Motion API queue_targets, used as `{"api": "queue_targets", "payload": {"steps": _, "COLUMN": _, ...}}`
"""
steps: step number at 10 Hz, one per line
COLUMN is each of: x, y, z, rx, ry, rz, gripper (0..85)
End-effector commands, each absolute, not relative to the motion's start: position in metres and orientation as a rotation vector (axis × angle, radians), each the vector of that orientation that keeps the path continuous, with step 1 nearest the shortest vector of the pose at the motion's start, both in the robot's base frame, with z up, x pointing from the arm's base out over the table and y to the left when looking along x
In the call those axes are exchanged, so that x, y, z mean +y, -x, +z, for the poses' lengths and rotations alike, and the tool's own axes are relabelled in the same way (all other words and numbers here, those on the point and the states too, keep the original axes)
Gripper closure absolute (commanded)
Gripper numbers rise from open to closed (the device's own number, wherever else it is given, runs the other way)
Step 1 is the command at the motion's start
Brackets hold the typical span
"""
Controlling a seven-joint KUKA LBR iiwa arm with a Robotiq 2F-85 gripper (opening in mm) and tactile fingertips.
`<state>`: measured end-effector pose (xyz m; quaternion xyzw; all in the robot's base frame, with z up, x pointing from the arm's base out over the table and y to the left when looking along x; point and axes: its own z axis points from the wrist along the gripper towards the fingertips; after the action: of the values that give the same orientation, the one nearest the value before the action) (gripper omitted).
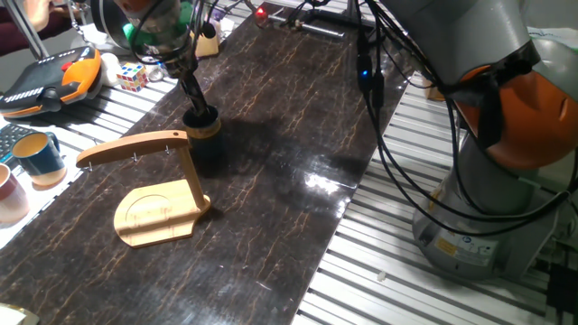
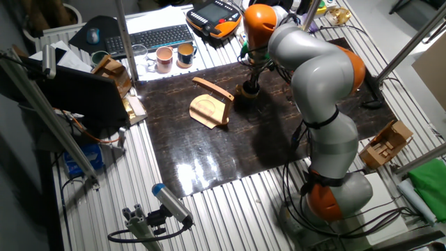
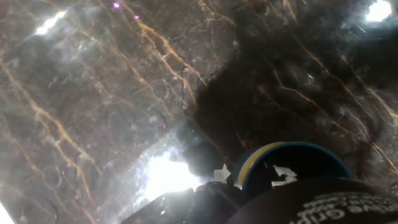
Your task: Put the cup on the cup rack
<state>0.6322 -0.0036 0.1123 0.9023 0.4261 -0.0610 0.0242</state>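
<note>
The cup [image 1: 202, 125] is a small dark mug with a tan band, right behind the top of the cup rack's post. My gripper [image 1: 198, 114] reaches down from above with one finger inside the cup and one outside, part open around its rim. I cannot tell whether the cup rests on the table or hangs just above it. The cup rack [image 1: 161, 191] is light wood, with its curved arm pointing left. In the hand view the cup's blue rim [image 3: 292, 155] shows just ahead of my fingers [image 3: 323, 202]. In the other fixed view the cup [image 2: 249, 88] is right of the rack [image 2: 211, 106].
A teal cup with cream inside [image 1: 38, 153] and a pinkish cup [image 1: 9, 194] stand at the left table edge. A Rubik's cube [image 1: 132, 76] and an orange teach pendant [image 1: 54, 77] lie behind. The arm's cables [image 1: 379, 108] hang over the dark marble top [image 1: 271, 199].
</note>
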Motion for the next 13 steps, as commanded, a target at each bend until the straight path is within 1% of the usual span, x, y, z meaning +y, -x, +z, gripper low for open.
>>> {"api": "queue_targets", "payload": {"steps": 1, "x": -0.003, "y": -0.632, "z": 0.112, "rx": 1.309, "ry": -2.798, "rz": -0.187, "gripper": 48.7}}
{"api": "queue_targets", "payload": {"steps": 7, "x": -0.001, "y": -0.632, "z": 0.108, "rx": 1.293, "ry": -2.791, "rz": -0.183, "gripper": 52.0}}
{"api": "queue_targets", "payload": {"steps": 10, "x": 0.0, "y": -0.632, "z": 0.106, "rx": 1.291, "ry": -2.788, "rz": -0.18, "gripper": 55.7}}
{"api": "queue_targets", "payload": {"steps": 11, "x": 0.0, "y": -0.632, "z": 0.105, "rx": 1.29, "ry": -2.787, "rz": -0.183, "gripper": 58.0}}
{"api": "queue_targets", "payload": {"steps": 12, "x": 0.0, "y": -0.632, "z": 0.104, "rx": 1.289, "ry": -2.785, "rz": -0.187, "gripper": 63.0}}
{"api": "queue_targets", "payload": {"steps": 13, "x": -0.001, "y": -0.632, "z": 0.102, "rx": 1.287, "ry": -2.781, "rz": -0.182, "gripper": 65.7}}
